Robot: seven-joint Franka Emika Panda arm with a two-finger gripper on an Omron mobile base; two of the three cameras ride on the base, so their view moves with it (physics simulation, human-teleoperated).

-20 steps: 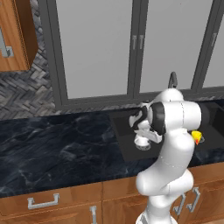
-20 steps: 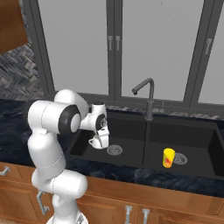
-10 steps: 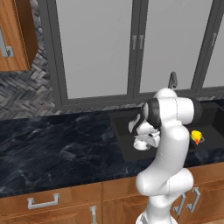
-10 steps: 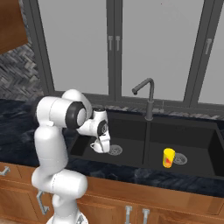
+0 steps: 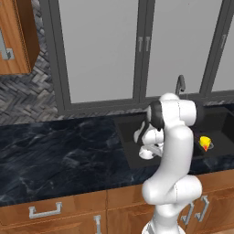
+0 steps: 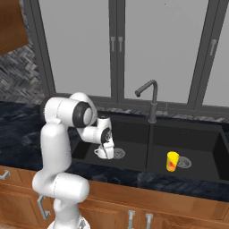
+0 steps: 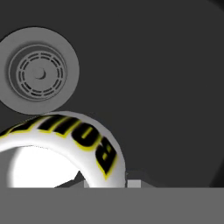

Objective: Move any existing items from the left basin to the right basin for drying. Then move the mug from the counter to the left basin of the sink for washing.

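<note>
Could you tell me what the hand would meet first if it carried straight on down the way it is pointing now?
Probably the floor of the left basin. The hand points down with the mug at its tips, low beside the drain, so the mug's base would likely touch first; the remaining gap is unclear.

Glossy white mug (image 7: pixel 65 144) with black, yellow-edged lettering. Matte black sink (image 6: pixel 134 134) with round silver drain (image 7: pixel 38 72). Bright yellow cup (image 6: pixel 172 161) with a red mark. Black tabletop (image 5: pixel 55 155) veined faintly white, above brown wooden cabinets (image 5: pixel 59 210).
</note>
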